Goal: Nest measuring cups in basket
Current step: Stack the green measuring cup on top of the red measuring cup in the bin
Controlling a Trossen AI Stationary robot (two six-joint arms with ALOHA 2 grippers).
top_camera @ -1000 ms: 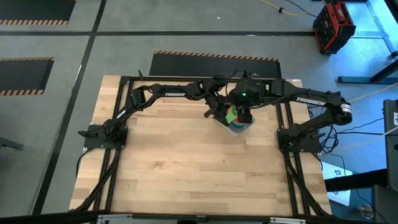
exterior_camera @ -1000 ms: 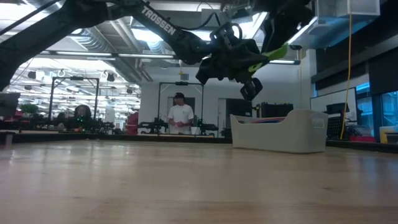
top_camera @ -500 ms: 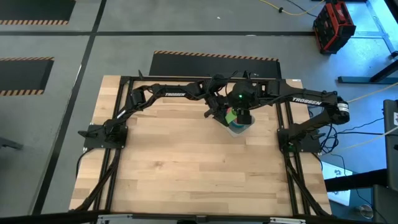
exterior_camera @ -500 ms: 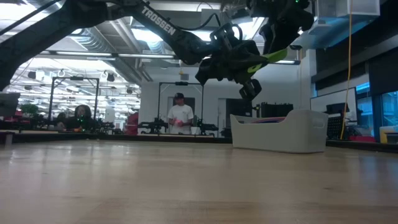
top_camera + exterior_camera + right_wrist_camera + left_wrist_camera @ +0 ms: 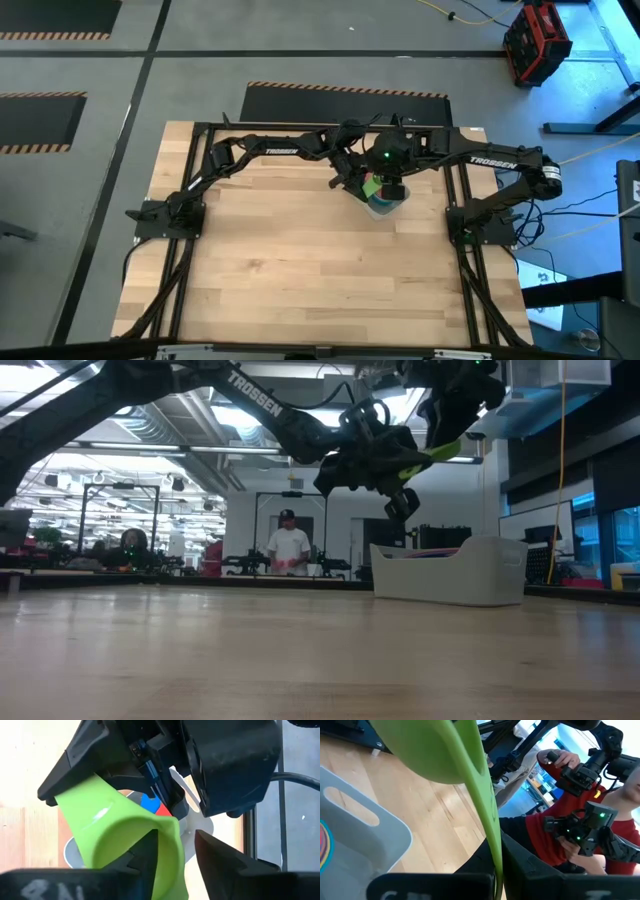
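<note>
The green measuring cup point(image 5: 372, 186) hangs in the air over the pale grey basket point(image 5: 384, 206), which stands on the table near its far edge. My left gripper point(image 5: 495, 875) is shut on the cup. My right gripper point(image 5: 175, 855) is open at the cup's bowl point(image 5: 120, 827), with one finger on each side of the bowl's wall. Several nested cups lie in the basket; blue point(image 5: 149, 801) and red point(image 5: 163, 810) show below the green one. In the low view the green cup point(image 5: 432, 455) is well above the basket point(image 5: 450, 572). My left gripper pinches the green cup's flat handle point(image 5: 492, 851) between its two fingers, and the handle runs along them. The bowl point(image 5: 432, 750) sticks out past the fingertips. The cup is lifted clear above the basket. My right gripper has one finger point(image 5: 146, 851) in front of the bowl's rim point(image 5: 167, 840) and the other point(image 5: 215, 855) outside it. A gap shows beside the outer finger, and I cannot tell whether the gripper touches the cup.
Both arms cross close together over the basket at the table's far middle. The wooden table top point(image 5: 300, 270) spreads out toward the near edge. A person point(image 5: 290, 545) stands in the room beyond, and another in red point(image 5: 590, 845) holds control handles.
My right gripper has closed partway at the green cup's bowl. The left gripper and the cup have kept still over the basket.
</note>
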